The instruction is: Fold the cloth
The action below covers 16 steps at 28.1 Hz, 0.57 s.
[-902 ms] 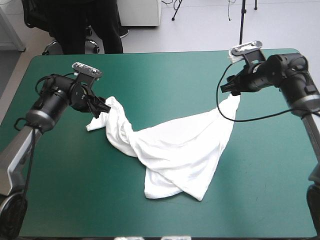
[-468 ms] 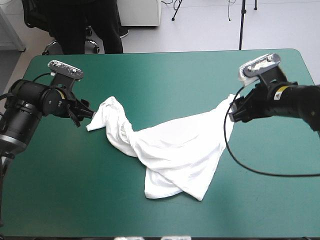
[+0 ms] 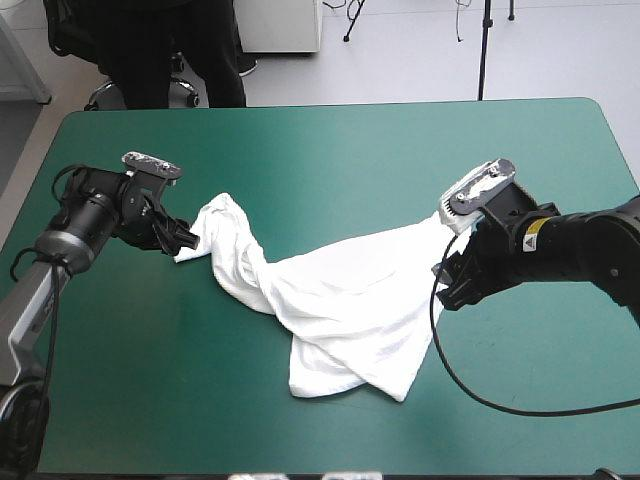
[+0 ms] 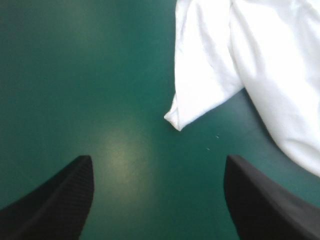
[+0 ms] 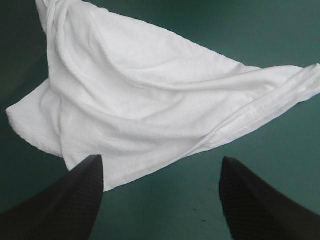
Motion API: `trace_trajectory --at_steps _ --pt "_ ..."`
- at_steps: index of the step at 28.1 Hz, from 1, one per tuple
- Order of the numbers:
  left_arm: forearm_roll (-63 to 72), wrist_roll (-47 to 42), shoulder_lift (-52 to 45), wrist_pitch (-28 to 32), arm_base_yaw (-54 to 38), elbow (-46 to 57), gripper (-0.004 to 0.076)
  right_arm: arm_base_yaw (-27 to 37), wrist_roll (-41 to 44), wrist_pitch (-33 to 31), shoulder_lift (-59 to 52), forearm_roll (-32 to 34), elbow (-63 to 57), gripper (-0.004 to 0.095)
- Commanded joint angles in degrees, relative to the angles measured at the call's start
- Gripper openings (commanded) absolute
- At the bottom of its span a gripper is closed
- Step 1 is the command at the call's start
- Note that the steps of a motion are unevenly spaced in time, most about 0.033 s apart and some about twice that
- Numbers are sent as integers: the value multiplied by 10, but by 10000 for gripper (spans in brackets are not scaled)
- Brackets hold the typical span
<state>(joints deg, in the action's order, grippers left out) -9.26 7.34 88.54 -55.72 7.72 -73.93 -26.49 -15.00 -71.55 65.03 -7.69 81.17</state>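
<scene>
At the left of the high view, the left pincer is seen low over the bench, just beside the left end of the T-shirt. In the left wrist view its black fingers are set wide apart and nothing is held between them. Only the teal-green cover is seen there, with a white corner of the garment lying a little ahead of the pincer and clear of both fingers.

Across the middle of the high view the T-shirt is laid on the bench as a twisted, rumpled band. It is bunched and rope-like at the centre left, widens toward the lower middle where layers are lapped over one another, and is drawn out to a point at the centre right. No sleeve or neckline can be made out clearly, and no neat fold can be seen anywhere.

At the right of the high view, the right pincer is held just beside the cloth's right edge. In the right wrist view its fingers are likewise parted and empty, and a hemmed edge of the white cloth is stretched across just ahead of them.

The task is judged to be at an early stage. The cloth has not yet been spread flat, so smoothing, squaring and every fold are left to be done, and a fresh hold is needed first.
</scene>
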Motion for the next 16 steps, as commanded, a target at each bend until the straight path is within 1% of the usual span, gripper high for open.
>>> trace_trajectory --at_steps 1,5,12,13,15,16 --pt "11 2 27 33 -13 -14 529 -22 -8 0 -2 -4 13 613" --pt "46 28 77 47 -21 -21 529 -62 -13 0 6 -5 13 611" --pt "52 28 146 50 -21 -74 523 -144 -42 0 12 -4 6 607" --pt "58 28 158 47 -21 -90 489 -167 -58 0 12 1 -7 608" --pt "74 34 167 46 -21 -97 445 -181 -62 0 12 5 -24 608" --pt "81 35 170 46 -21 -98 406 -187 -62 0 12 13 -39 608"
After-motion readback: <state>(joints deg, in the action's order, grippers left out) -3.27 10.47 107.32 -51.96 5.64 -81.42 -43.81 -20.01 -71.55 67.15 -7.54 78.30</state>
